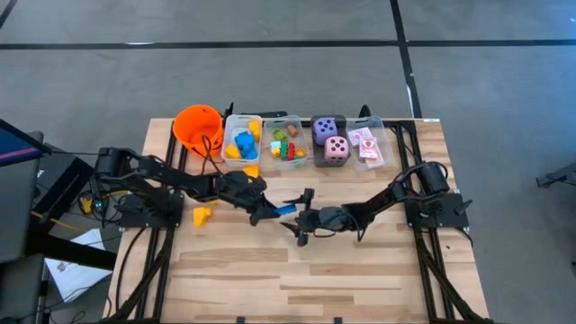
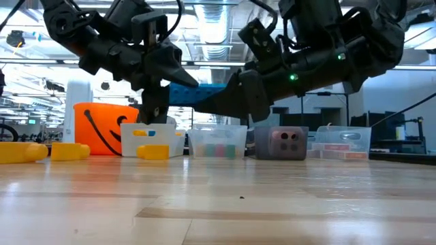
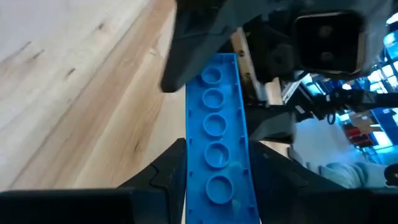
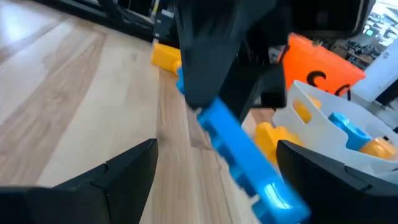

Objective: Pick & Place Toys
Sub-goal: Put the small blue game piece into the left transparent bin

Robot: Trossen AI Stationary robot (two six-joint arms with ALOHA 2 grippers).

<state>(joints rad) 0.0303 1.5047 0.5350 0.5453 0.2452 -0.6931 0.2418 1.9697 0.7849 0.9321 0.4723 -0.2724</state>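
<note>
Gripping one end of the long blue block (image 3: 216, 149) in my left pincer (image 1: 266, 212), I hold it level above the counter (image 1: 360, 270), in front of the clear bins (image 1: 286, 142). My right pincer (image 1: 303, 226) gapes open around its far end. Beyond, the orange bucket (image 1: 197, 126) stands beside the bins.

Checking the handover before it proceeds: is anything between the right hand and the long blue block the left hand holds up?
Nothing visible. The left hand grips one end of the long blue block above the table; the right hand is open, its fingers either side of the free end.
</note>
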